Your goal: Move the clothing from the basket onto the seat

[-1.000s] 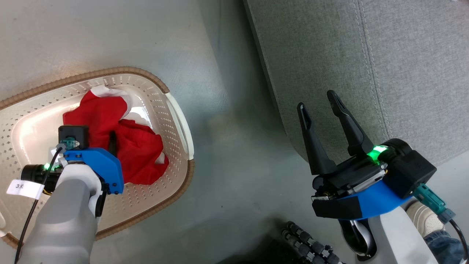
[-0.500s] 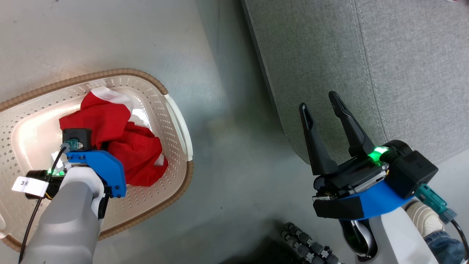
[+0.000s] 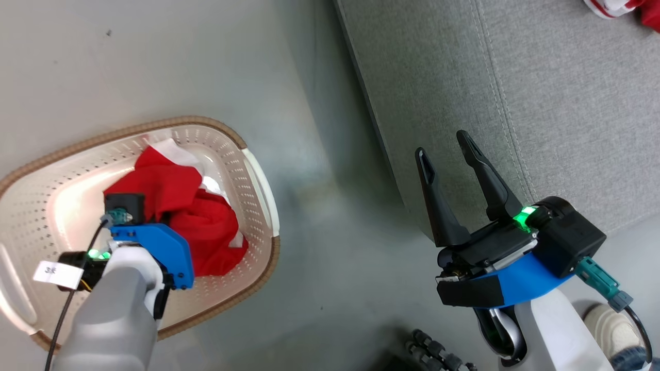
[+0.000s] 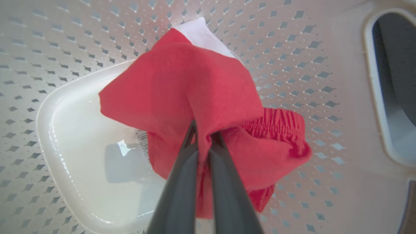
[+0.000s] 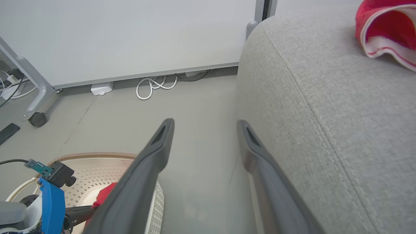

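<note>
In the left wrist view my left gripper (image 4: 203, 131) is shut on a fold of the plain red garment (image 4: 201, 87), whose ribbed cuff (image 4: 279, 122) hangs to the right. The garment hangs bunched over the floor of the cream basket (image 4: 292, 48). From the head it shows as a red heap (image 3: 206, 226) inside the brown-rimmed basket (image 3: 260, 175), partly under my left wrist. My right gripper (image 3: 442, 144) stands open over the front edge of the grey seat (image 3: 541, 103), nothing between its fingers (image 5: 156, 156). The striped red jersey (image 5: 386, 29) lies on the seat (image 5: 325, 113), at the far corner (image 3: 626, 9).
Grey floor (image 3: 319, 232) separates the basket from the sofa. White cables (image 5: 156, 86) lie along the wall, and a wheeled metal frame leg (image 5: 35, 118) stands at the left. A person's shoe (image 3: 608, 319) and a dark ribbed hose (image 3: 438, 355) are near my right arm.
The head camera has shifted, bringing the jersey on the seat into view. My left gripper has closed on a fold of the red garment. The right gripper has stayed open beside the seat.
</note>
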Controlling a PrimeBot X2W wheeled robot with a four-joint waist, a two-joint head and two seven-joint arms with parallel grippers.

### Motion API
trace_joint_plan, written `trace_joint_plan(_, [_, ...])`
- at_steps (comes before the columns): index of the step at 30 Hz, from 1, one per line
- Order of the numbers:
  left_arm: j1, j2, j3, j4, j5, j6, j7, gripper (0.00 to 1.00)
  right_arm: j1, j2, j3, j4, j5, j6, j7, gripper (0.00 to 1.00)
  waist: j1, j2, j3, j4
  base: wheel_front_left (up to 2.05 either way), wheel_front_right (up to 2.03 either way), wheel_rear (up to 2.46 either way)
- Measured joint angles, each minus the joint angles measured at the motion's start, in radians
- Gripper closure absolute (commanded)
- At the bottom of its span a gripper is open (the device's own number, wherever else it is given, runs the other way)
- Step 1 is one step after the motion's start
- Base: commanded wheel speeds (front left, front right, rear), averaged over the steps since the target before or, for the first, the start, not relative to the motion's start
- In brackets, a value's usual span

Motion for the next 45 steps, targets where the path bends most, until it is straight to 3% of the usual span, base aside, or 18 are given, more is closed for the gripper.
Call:
trace_joint_plan(16, [0.102,-0.095,-0.072,-0.007,-0.016,-0.039,-0.080,1.00,0.030,0.001,-0.006,0.078,-0.069,0.000,0.000,0.00,-0.0001,0.0000,-0.231,0.096,0.00,0.00,0.00])
trace_joint_plan(26, [0.204,-0.130,-0.208,-0.180,-0.082,-0.044,-0.115,1.00,0.095,0.001,0.007,0.148,-0.102,0.000,0.002,0.00,-0.0002,0.0001,-0.426,0.169,0.00,0.00,0.00])
trace_joint_plan(35, [0.215,-0.087,-0.309,-0.364,-0.141,-0.044,-0.129,1.00,0.145,0.001,0.010,0.155,-0.108,0.000,0.030,0.00,-0.0003,0.0001,-0.571,0.245,0.00,0.00,0.00])
trace_joint_plan(45, [0.225,-0.041,-0.332,-0.556,-0.140,-0.044,-0.132,1.00,0.197,0.001,0.003,0.150,-0.108,0.000,0.054,0.00,-0.0003,0.0001,-0.683,0.317,0.00,0.00,0.00])
